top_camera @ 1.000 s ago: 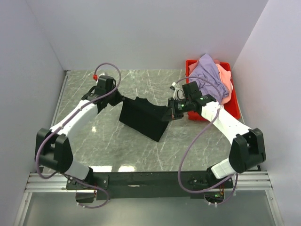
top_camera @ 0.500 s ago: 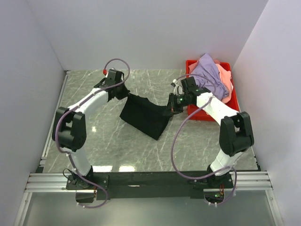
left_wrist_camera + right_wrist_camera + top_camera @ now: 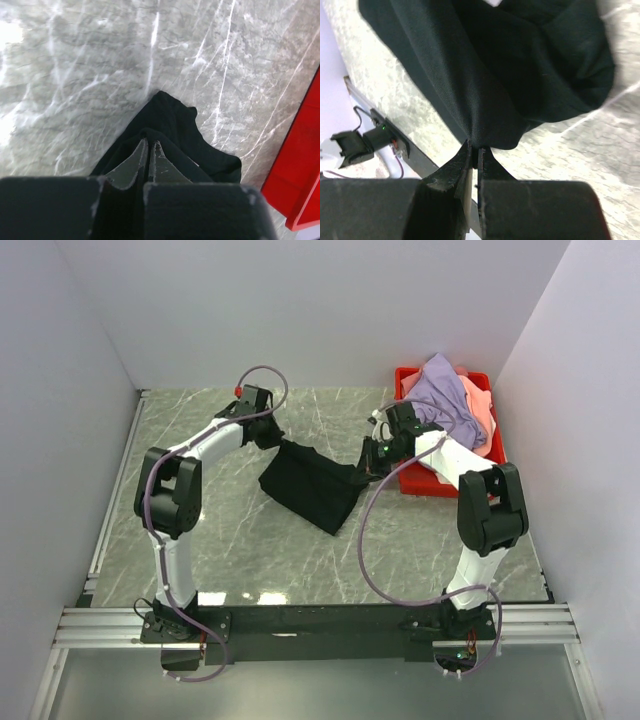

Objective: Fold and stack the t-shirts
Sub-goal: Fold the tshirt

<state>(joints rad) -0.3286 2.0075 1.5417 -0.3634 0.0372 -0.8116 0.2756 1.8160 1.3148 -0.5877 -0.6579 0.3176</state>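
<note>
Black cloth t-shirt (image 3: 312,488), softly bunched

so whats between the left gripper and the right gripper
The black t-shirt spans that gap, pinched at one end by the left gripper and at the other by the right gripper; top view.

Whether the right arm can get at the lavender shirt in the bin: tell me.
Probably not yet: the right gripper is shut on the black t-shirt, shared with the left gripper. The lavender shirt lies uncovered in the red bin beside that arm; once freed, likely yes.
</note>
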